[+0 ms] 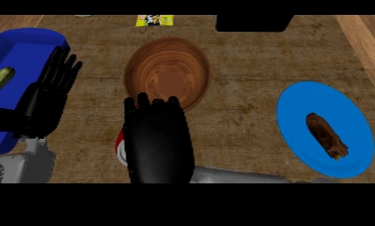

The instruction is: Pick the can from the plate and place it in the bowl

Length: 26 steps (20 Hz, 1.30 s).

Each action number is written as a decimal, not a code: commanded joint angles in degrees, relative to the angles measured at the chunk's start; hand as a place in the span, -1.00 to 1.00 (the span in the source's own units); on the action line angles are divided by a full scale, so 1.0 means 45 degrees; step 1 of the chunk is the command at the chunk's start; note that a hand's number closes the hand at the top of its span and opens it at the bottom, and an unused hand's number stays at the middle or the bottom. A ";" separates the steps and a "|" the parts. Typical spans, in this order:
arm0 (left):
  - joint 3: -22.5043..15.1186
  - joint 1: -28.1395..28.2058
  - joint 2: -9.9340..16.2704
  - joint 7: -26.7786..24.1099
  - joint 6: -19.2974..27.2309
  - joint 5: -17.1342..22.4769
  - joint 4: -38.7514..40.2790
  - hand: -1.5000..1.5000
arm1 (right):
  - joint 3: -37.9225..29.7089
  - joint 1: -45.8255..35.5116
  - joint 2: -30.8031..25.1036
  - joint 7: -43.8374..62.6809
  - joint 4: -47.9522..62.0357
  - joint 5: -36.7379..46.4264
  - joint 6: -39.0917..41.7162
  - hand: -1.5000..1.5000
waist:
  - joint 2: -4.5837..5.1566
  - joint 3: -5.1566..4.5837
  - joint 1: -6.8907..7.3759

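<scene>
A brown wooden bowl (168,69) sits at the middle of the counter. My right hand (155,138) is just in front of it, fingertips over its near rim. The hand is curled round the can (121,144); only a red and white sliver of the can shows at the hand's left side. The blue plate (304,106) lies to the right, apart from the hand, with a brown lump (327,134) on it. My left hand (50,91) rests open at the left, fingers up.
A blue container (26,51) stands at the left edge behind the left hand, with a yellow-green item (6,75) inside. A yellow packet (155,20) and a black object (253,23) lie at the counter's far side.
</scene>
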 commanded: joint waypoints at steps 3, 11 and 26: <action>0.0443 0.0308 0.0387 0.0240 -0.0376 0.0481 -0.0508 0.00 | -0.1217 -0.0622 0.0250 0.2344 0.0434 0.0659 -0.0076 1.00 | 0.0047 0.0010 0.0023; 0.0183 -0.0021 0.0070 0.0554 0.0064 0.0150 -0.0686 0.00 | -0.4542 -0.1049 0.0248 -0.1142 0.3490 0.1275 -0.1664 1.00 | 0.0154 0.0018 0.0021; -0.0201 0.0126 -0.0368 0.0808 0.0169 -0.0015 -0.1472 0.00 | -0.7580 -0.2730 0.0257 -0.6755 1.2402 -0.0130 -0.4508 1.00 | 0.0261 0.0020 0.0444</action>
